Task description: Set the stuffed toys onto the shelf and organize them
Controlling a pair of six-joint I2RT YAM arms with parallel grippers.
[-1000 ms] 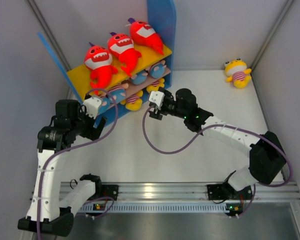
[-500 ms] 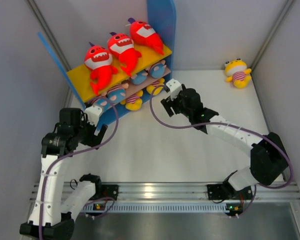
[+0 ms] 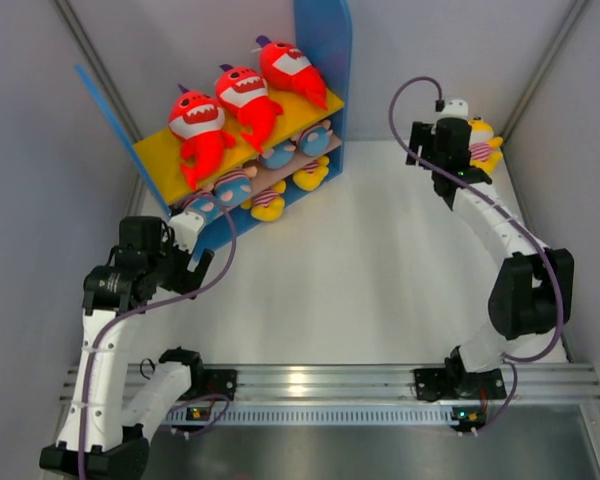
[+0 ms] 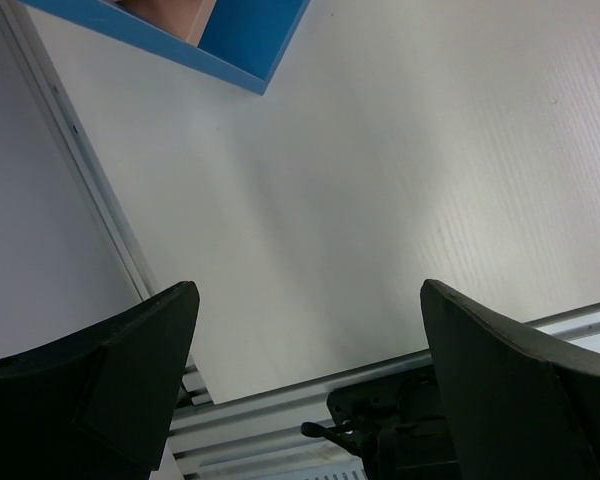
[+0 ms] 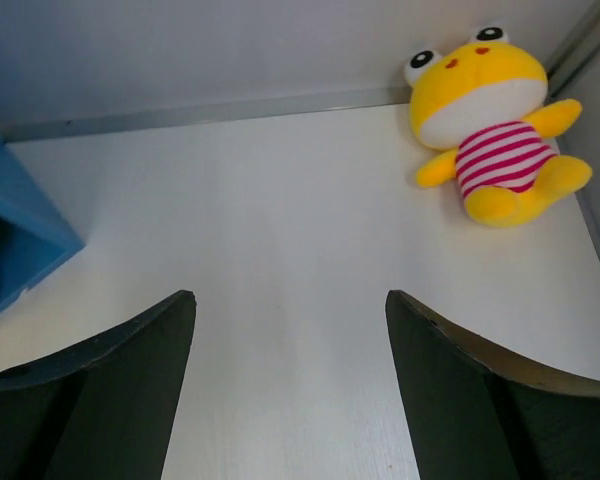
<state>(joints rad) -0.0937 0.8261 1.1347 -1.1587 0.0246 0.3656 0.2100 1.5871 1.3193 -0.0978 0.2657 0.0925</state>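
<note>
Black fingers of my right claw (image 5: 288, 295) stand spread wide with nothing between them. The wrist view shows only bare white surface (image 5: 280, 200) in the gap. From the claw, the yellow doll (image 5: 490, 130) in its pink-striped shirt sits at about 1 o'clock. It is propped face-up in the far right corner, close to the wall. At 9 o'clock in that view, a blue corner of the shelf (image 5: 20, 230) shows, well apart from the doll.

I judge the step in hand to be fetching this last loose toy. To do it well I would swing the claw toward 1 o'clock until the doll's belly is centred between the fingers. Then I would come down and close across the striped middle, not on a thin arm or foot. The corner is tight, so I would keep the outer finger off the wall.

My left claw (image 4: 308, 290) is also wide open and empty, parked near the shelf's front corner. On the shelf, three red sharks (image 3: 242, 100) fill the yellow top board. The lower board looks crowded, and I cannot tell where a free slot remains.
</note>
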